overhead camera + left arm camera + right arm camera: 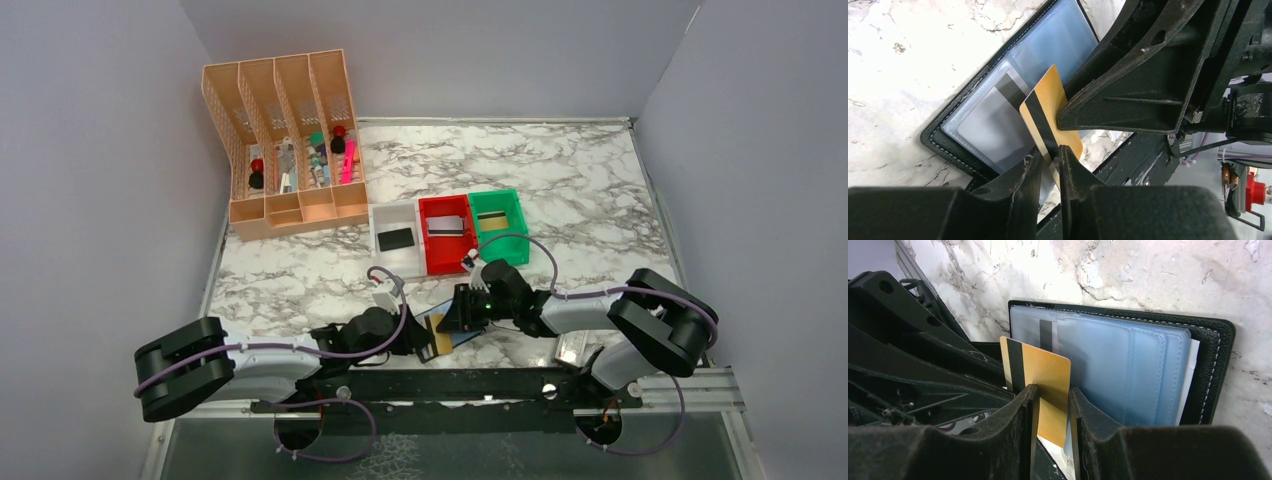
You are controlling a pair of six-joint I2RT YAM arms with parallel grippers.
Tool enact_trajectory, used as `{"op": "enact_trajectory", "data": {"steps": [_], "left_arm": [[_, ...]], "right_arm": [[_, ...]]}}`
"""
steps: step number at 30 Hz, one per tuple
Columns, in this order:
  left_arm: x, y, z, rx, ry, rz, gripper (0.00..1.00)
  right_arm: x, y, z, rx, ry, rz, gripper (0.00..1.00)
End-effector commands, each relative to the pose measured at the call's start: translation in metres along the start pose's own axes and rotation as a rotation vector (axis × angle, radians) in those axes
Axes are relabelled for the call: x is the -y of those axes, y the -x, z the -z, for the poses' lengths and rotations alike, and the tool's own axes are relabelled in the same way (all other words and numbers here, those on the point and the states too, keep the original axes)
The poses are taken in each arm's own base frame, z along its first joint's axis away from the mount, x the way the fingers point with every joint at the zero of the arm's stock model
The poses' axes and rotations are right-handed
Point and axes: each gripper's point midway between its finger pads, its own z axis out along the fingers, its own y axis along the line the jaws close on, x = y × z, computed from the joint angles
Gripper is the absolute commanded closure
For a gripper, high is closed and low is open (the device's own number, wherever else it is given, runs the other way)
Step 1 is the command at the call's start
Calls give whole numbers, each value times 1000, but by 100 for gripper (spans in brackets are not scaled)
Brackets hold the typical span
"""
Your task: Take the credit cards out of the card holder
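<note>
So, the card holder [462,336] lay open and flat on the marbled desk [600,200], its glossy blue-grey pockets facing up, and both arms had closed in over it. A gold card [1047,102] with a black stripe stood out of the holder's pockets at a slant, its lower end down in the narrow slot between the fingers of the left hand [1050,165]. Those fingers stood a little apart, and I could not tell whether they pinched the card or merely flanked it. The right hand [1053,400] reached over the holder from the other side with its fingers parted and open, the card's face showing in the gap, and one fingertip touching the card. A grey card [990,120] with a dark stripe sat inside a clear pocket of the holder, just beside the gold one. Beyond the holder stood three small bins in a row: a white bin [382,218] holding a black card [397,238], a red bin [432,255] with a pale card [447,225], and a green bin [515,225] with a yellowish card [492,222].
</note>
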Motion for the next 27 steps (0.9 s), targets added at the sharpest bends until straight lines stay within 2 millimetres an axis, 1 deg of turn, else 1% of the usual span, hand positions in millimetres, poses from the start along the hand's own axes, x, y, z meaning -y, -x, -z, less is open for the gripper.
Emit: {"op": "enact_trajectory", "data": {"steps": [1,3,6,9,13,17,19,22,27], "left_arm": [[20,4,-6,-12,-57,-27,77],[19,2,-10,-19,-52,-26,77],[18,2,-11,-14,-44,-14,89],[16,6,-8,8,-44,-7,100],[17,10,-1,39,-63,5,100],[26,14,5,50,-109,5,100],[33,17,8,58,-134,3,100],[43,24,13,78,-175,3,100],[57,32,22,107,-234,4,100]], "right_arm": [[14,-23,-1,-66,-23,-40,67],[14,-23,0,-67,-21,-41,68],[17,-23,1,-63,-42,-41,68],[19,-19,7,-38,-70,-29,68],[17,-6,18,16,-102,12,65],[3,9,31,84,-84,55,60],[-5,16,37,114,-58,74,55],[-18,20,43,134,-14,98,50],[-31,17,46,117,61,126,49]]}}
